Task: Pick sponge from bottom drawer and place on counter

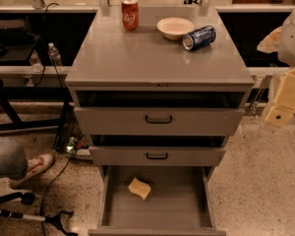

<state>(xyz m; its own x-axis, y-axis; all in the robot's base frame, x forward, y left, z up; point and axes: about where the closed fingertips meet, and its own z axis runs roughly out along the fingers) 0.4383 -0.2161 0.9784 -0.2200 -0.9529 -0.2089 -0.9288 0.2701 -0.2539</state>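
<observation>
The pale yellow sponge lies on the floor of the bottom drawer, left of its middle. That drawer is pulled fully out toward me. The grey counter is the top of the cabinet. My gripper shows as cream-coloured parts at the right edge of the view. It is level with the top drawer, to the right of the cabinet, well above and to the right of the sponge. It holds nothing that I can see.
A red can, a cream bowl and a blue can on its side stand at the counter's back. The two black-handled drawers above are slightly open. A person's shoe and a black stand are on the floor at left.
</observation>
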